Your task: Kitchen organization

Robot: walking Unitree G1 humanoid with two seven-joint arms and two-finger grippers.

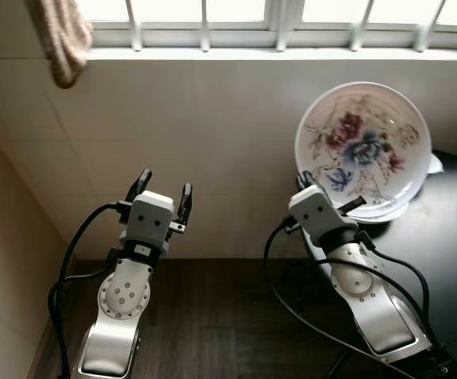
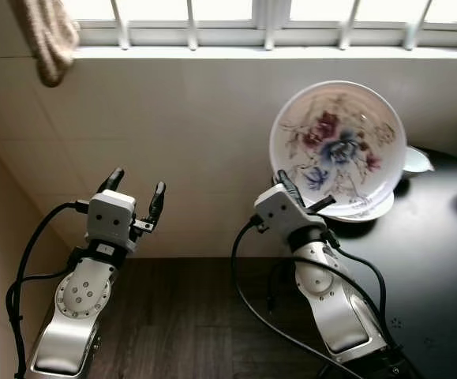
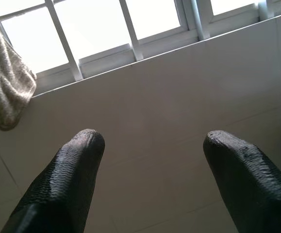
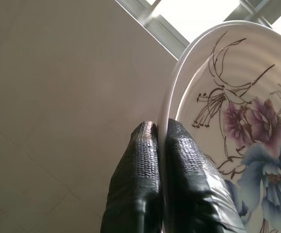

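Two silver arms rise from the lower edge of the head views. Left gripper (image 1: 163, 191) stands raised before the tiled wall (image 1: 212, 142), its jaws spread apart and holding nothing. Right gripper (image 1: 311, 183) has its jaws closed on the rim of a flowered plate (image 1: 362, 146) — one finger on each face of the rim, as the right wrist view shows (image 4: 145, 160). Plate is held up on edge, its painted face toward the camera, above the far left edge of a dark desk (image 1: 449, 237) and in front of the window sill (image 1: 252, 54).

Step in hand, as judged: carrying the plate to its place. Next move calls for a steady wrist, since a pinch on the rim alone could let the plate swing or slip.

Hidden or unclear — a second white dish (image 1: 390, 212) sits behind the plate's lower edge, mostly covered; a cloth (image 1: 62, 39) hanging at the window is cut off at the top.
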